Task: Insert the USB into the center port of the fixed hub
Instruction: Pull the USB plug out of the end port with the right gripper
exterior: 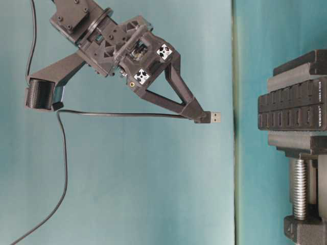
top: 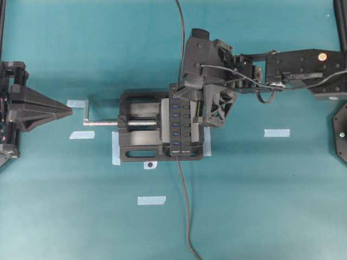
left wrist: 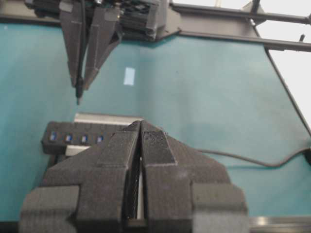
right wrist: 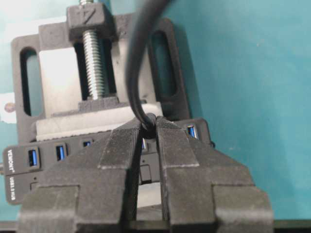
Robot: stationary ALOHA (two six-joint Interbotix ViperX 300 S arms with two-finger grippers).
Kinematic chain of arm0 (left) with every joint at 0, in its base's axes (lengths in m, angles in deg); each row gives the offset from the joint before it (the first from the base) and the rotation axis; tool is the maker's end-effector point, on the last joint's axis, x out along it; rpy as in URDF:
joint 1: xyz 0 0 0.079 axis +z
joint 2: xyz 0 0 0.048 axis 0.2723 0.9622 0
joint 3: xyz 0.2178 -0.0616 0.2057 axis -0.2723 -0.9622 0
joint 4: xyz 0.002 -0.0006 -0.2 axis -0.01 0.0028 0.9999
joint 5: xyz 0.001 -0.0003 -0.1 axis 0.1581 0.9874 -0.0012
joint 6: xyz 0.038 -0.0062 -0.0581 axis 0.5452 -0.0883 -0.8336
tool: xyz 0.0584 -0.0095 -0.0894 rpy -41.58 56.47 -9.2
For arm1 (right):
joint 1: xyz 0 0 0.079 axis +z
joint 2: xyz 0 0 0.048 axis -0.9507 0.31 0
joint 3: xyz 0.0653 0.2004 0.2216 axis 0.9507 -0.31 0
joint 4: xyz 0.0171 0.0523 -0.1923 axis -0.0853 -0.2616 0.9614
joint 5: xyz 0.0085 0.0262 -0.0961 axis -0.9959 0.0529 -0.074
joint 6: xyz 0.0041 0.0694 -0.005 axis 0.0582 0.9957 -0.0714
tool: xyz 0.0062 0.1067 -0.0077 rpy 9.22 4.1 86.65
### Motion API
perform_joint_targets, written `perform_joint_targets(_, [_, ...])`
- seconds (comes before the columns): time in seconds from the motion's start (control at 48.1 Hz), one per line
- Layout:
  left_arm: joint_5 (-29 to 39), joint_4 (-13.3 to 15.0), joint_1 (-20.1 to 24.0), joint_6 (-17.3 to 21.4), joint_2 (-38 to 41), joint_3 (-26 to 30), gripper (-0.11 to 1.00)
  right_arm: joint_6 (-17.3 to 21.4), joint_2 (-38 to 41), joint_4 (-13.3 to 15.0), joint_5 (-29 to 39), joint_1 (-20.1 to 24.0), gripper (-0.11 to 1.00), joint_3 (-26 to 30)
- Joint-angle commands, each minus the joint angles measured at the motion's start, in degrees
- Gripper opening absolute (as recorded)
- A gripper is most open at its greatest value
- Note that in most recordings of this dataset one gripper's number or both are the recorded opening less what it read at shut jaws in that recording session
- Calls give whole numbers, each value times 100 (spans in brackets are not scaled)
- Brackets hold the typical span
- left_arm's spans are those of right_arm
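Hovering—USB apart from fixed hub.

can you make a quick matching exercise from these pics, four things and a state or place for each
Things:
1. right gripper
2. left gripper
3. hub
4. USB plug

States or places:
A. clamped in the vise
B. shut, holding nothing, off to the left of the overhead view
C. sticking out past the fingertips, not yet in a port
D. shut on the cable just behind the plug

Pairs: 1-D, 2-B, 3-A, 4-C
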Motion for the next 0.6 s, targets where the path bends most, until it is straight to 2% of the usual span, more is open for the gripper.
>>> perform_joint_targets(0.0, [-35,-18,9,-26,26,88,0,70,-167,-9,-26,70,9,114])
perform_joint_targets(0.249, [-35,-18,0,-53,26,88,0,70,-97,-26,-26,229,9,79])
perform_joint_targets(0.457, [-35,-18,0,-53,26,88,0,62,53,-229,-149,272,9,0])
perform_joint_targets(0.582, [-26,-18,0,-53,35,88,0,62,123,-255,-316,299,9,-62])
